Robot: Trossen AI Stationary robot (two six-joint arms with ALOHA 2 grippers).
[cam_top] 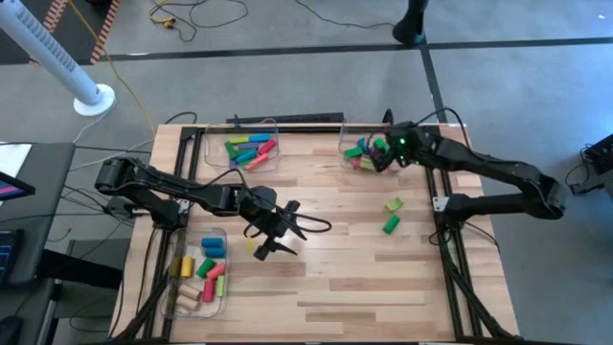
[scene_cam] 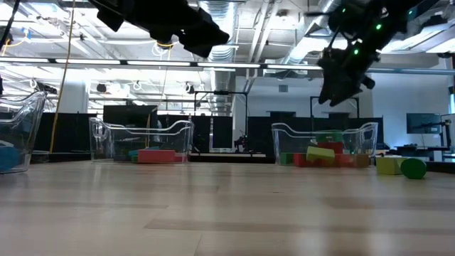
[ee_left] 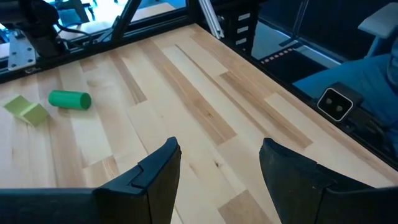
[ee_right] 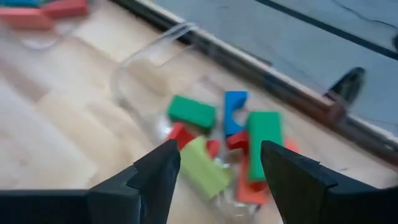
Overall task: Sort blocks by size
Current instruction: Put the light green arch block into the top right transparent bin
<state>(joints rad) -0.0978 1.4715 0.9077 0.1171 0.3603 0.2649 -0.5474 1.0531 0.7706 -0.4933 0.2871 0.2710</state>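
two loose blocks, a lime-green block (cam_top: 394, 204) and a green cylinder (cam_top: 391, 224), lie near the counter's (cam_top: 345, 278) right edge, while the rest sit sorted in three clear bins (cam_top: 251, 146) along the far edge and at the near left corner. the right tool (cam_top: 379, 157) hangs over the far right bin (cam_top: 352, 144), partly open and empty, so a drop looks just finished. next it should fetch a loose block; the left tool (cam_top: 285, 230), open and empty mid-counter, waits.
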